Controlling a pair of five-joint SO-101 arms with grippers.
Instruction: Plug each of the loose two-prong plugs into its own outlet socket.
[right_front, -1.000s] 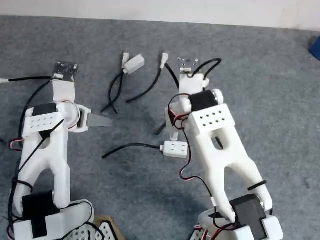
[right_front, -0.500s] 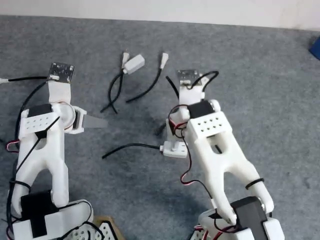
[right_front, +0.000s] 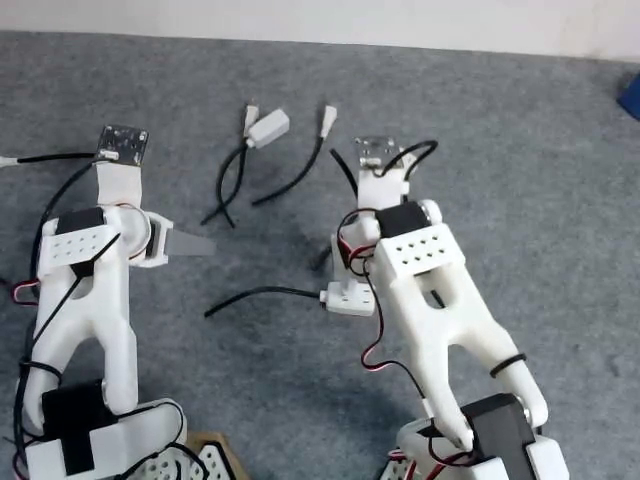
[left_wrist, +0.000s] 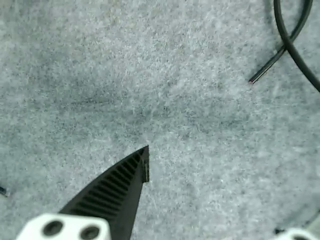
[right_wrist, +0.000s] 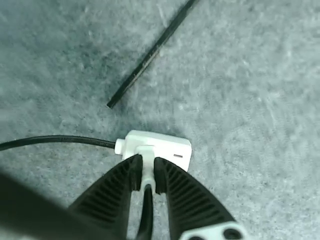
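Clamping a narrow white plug (right_wrist: 146, 172) between its ribbed fingers (right_wrist: 172, 192), the right pincer (right_wrist: 146, 160) holds it against the top face of the near outlet socket (right_wrist: 167, 149), a white block lying flat on the grey felt desk (right_front: 560, 200). Whether the prongs sit in the slots cannot be told, as the fingers cover the joint. One slot of that block shows bare beside the fingers. The socket's black cable (right_front: 260, 292) runs over the felt toward the left arm, and a loose cable end (right_wrist: 150, 52) lies just beyond the block, apart from it. Near the back of the desk the far outlet socket (right_front: 270, 126) lies tilted with a second plug (right_front: 251, 112) against one end; whether it is seated or merely touching cannot be made out. A third plug (right_front: 328, 118) lies loose nearby, apart from both sockets, its lead curving back toward the middle of the desk. The left pincer (right_front: 190, 243) hangs over bare felt with its jaws spread apart, one dark finger (left_wrist: 122, 187) above the cloth and a strand of cable farther off. Open felt lies between the two arms and, wider, to the right of the right arm, out to a blue object (right_front: 632, 95) at the desk's edge. A pale wall (right_front: 320, 15) bounds the back.
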